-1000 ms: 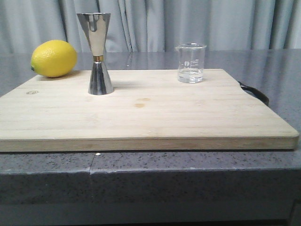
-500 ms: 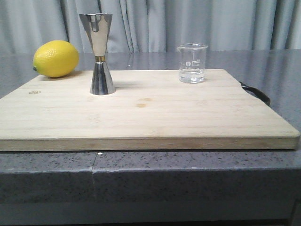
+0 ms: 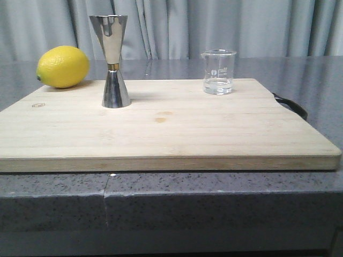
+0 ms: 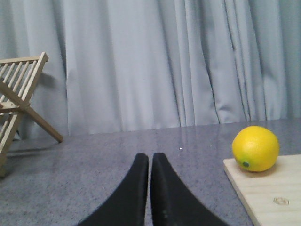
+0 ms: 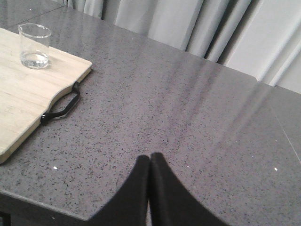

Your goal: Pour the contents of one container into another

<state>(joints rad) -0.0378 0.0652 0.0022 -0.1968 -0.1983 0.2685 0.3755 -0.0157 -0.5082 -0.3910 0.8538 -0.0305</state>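
A small clear glass beaker (image 3: 218,72) with white marks and a little clear liquid stands upright at the back right of the wooden board (image 3: 166,134); the right wrist view shows the beaker (image 5: 34,46) too. The steel hourglass jigger (image 3: 112,60) with a gold waist band stands upright at the board's back left. My left gripper (image 4: 150,158) is shut and empty, over the grey counter left of the board. Right of the board, my right gripper (image 5: 150,157) is shut and empty above the counter. Neither gripper shows in the front view.
A yellow lemon (image 3: 62,66) lies by the board's far left corner, also in the left wrist view as the lemon (image 4: 255,148). The board has a black handle (image 5: 61,108) on its right end. A wooden rack (image 4: 19,94) stands further left. Grey curtains hang behind.
The front view shifts slightly between frames; the board, jigger, beaker and lemon keep their places relative to one another. No gripper enters that view.
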